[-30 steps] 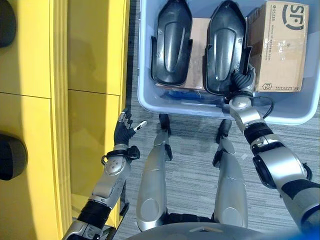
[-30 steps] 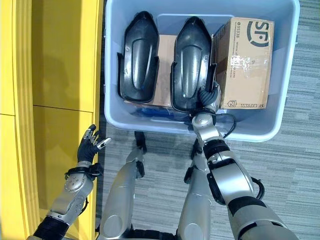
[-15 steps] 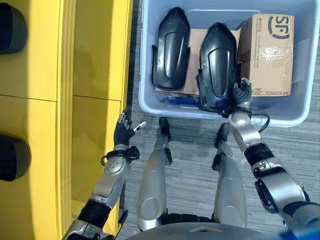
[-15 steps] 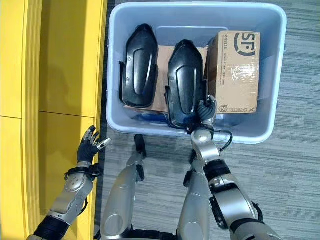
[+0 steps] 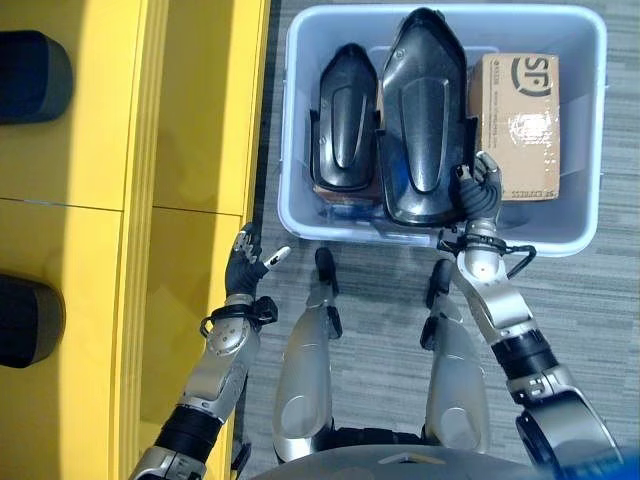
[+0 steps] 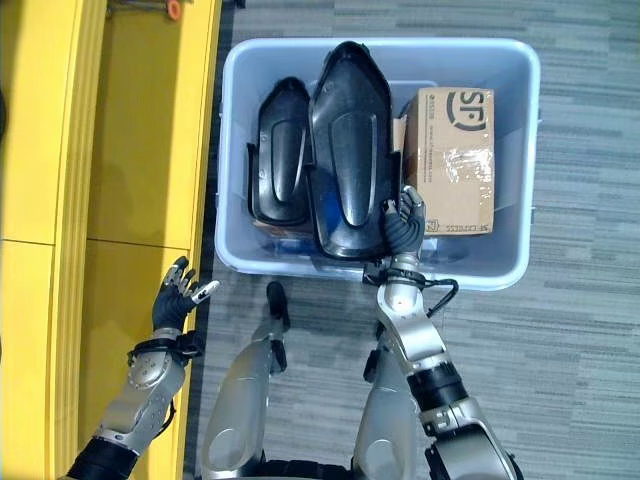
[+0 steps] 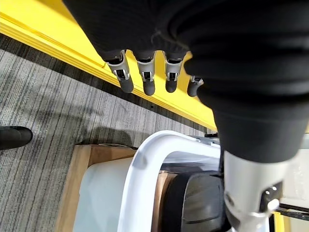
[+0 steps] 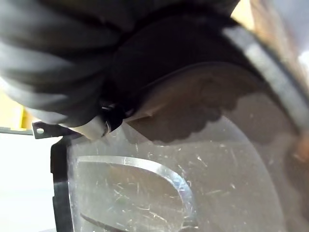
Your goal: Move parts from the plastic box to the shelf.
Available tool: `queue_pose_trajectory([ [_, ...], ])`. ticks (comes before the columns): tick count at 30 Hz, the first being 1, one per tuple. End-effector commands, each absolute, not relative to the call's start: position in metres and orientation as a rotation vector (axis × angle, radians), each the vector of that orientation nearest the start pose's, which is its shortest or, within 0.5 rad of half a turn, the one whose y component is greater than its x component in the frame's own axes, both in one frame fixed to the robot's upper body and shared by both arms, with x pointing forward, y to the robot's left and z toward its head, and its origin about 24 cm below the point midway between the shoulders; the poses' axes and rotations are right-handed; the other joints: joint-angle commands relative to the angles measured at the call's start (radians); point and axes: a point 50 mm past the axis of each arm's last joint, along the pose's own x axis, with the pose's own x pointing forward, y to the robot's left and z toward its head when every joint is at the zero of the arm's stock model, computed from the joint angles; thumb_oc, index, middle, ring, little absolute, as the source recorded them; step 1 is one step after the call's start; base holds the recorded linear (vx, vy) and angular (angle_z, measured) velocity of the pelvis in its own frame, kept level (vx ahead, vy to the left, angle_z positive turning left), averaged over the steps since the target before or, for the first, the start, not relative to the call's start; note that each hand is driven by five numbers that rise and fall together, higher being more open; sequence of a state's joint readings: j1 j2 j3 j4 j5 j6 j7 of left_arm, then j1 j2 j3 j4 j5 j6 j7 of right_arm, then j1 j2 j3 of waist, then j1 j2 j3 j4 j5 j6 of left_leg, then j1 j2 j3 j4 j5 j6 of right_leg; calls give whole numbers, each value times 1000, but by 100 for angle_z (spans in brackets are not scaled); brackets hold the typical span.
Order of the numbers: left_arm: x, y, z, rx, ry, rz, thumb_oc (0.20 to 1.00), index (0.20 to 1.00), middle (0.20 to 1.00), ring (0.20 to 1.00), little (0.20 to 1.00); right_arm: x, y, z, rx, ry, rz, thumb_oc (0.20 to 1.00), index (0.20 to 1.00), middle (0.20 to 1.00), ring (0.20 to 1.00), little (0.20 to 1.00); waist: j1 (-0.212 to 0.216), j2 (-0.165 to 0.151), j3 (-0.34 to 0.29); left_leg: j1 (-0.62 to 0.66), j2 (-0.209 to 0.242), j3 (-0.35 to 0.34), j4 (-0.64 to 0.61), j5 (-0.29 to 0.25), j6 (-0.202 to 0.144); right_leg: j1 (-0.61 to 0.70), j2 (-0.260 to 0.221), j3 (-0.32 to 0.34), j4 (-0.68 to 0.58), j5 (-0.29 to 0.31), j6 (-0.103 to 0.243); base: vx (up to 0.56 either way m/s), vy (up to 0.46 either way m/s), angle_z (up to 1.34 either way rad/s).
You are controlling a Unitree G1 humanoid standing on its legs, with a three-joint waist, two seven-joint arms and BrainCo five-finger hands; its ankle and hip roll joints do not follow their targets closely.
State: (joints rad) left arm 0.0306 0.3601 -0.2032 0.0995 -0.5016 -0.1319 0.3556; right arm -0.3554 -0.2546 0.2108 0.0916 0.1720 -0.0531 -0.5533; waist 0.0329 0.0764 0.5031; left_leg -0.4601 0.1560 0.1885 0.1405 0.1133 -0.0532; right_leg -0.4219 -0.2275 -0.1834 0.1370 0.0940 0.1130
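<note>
A black moulded part [image 5: 424, 120] stands above the plastic box [image 5: 300, 205], its lower right corner clasped by the right hand [image 5: 481, 190], whose fingers curl round its edge; from the wrist camera the scuffed black surface [image 8: 159, 183] sits right against the palm. A second black part [image 5: 345, 125] lies in the box just beside it on the robot's left, resting on a flat brown carton, and a taped cardboard carton [image 5: 515, 120] sits in the box to the right. The step in hand looks like lifting the part clear and swinging it leftward to the yellow shelf [image 5: 190, 110], which runs along the left of the box. With only one corner gripped, the long part may pivot, so it is best raised fully above the box wall before turning, kept level. The left hand [image 5: 245, 265] hovers beside the shelf edge, fingers spread and empty, well away from the part's free end.
</note>
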Motion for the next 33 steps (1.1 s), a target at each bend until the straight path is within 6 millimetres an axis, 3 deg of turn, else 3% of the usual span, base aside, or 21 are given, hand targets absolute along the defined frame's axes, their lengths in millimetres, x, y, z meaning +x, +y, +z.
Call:
queue_pose_trajectory([
  [1,226,211,17,-112,111,253,1000,1000,1000,1000,1000,301,-151,138,29,-435,-240,200,200,200,200,200,0,-39,-69,27,-2,-60,35,-67,-18,49,-11,-27,49,-97,36,51,-25,-2],
  [7,218,218,11,-111,140,268,1000,1000,1000,1000,1000,280,-154,119,103,-371,-146,200,200,200,200,200,-14,-58,-122,129,11,-60,-41,-31,-31,147,1,-42,-10,-92,40,44,-24,4],
  [8,214,222,9,-95,153,276,1000,1000,1000,1000,1000,274,-159,113,106,-345,-129,200,200,200,200,200,-17,-64,-137,147,18,-54,-59,-5,-26,166,2,-50,-25,-76,34,-28,-34,5],
  [11,211,226,6,-71,163,286,1000,1000,1000,1000,1000,267,-167,101,130,-296,-121,200,200,200,200,200,-23,-68,-158,185,25,-56,-66,-5,-29,196,3,-53,-18,-89,34,1,-21,3],
  [16,208,230,-1,-85,195,305,1000,1000,1000,1000,1000,256,-175,80,202,-199,-101,200,200,200,200,200,-30,-68,-184,242,42,-56,-60,-12,-32,233,10,-49,34,-133,26,2,-29,3],
  [20,191,239,-12,-108,249,360,1000,1000,1000,1000,1000,234,-186,55,242,-81,-93,200,200,200,200,200,-45,-64,-238,344,84,-49,-59,-15,-43,303,32,-59,124,-217,9,15,-102,0],
  [22,184,243,-13,-93,258,373,1000,1000,1000,1000,1000,229,-180,47,325,-34,-59,200,200,200,200,200,-40,-64,-248,379,104,-51,-60,-10,-47,328,50,-67,153,-246,-6,-5,-177,0],
  [26,166,248,-15,-143,265,447,1000,1000,1000,1000,1000,243,-171,60,278,-55,58,200,200,200,200,200,8,-67,-243,439,158,-64,-89,58,-67,367,102,-95,193,-306,-41,-97,-255,-6],
  [27,158,246,-19,-199,274,479,1000,1000,1000,1000,1000,254,-175,77,274,-124,77,200,200,200,200,200,46,-52,-248,419,173,-101,-171,174,-98,368,119,-138,181,-316,-55,-150,-209,3],
  [28,158,246,-19,-200,273,478,1000,1000,1000,1000,1000,254,-175,77,273,-124,77,200,200,200,200,200,44,-50,-250,415,175,-104,-173,176,-98,367,122,-141,177,-312,-56,-165,-162,27],
  [30,156,246,-22,-211,285,481,1000,1000,1000,1000,1000,254,-185,86,231,-166,58,200,200,200,200,200,60,-38,-250,377,178,-108,-215,282,-128,360,111,-193,172,-319,-67,-108,-61,88],
  [31,156,246,-24,-205,294,477,1000,1000,1000,1000,1000,251,-194,86,211,-168,34,200,200,200,200,200,58,-49,-255,366,162,-80,-218,261,-124,369,91,-223,166,-342,-66,-99,-136,106],
  [33,162,246,-23,-182,289,461,1000,1000,1000,1000,1000,243,-211,85,145,-175,-40,200,200,200,200,200,40,-58,-257,339,155,18,-161,219,-102,376,71,-297,133,-326,-70,-135,-180,130],
])
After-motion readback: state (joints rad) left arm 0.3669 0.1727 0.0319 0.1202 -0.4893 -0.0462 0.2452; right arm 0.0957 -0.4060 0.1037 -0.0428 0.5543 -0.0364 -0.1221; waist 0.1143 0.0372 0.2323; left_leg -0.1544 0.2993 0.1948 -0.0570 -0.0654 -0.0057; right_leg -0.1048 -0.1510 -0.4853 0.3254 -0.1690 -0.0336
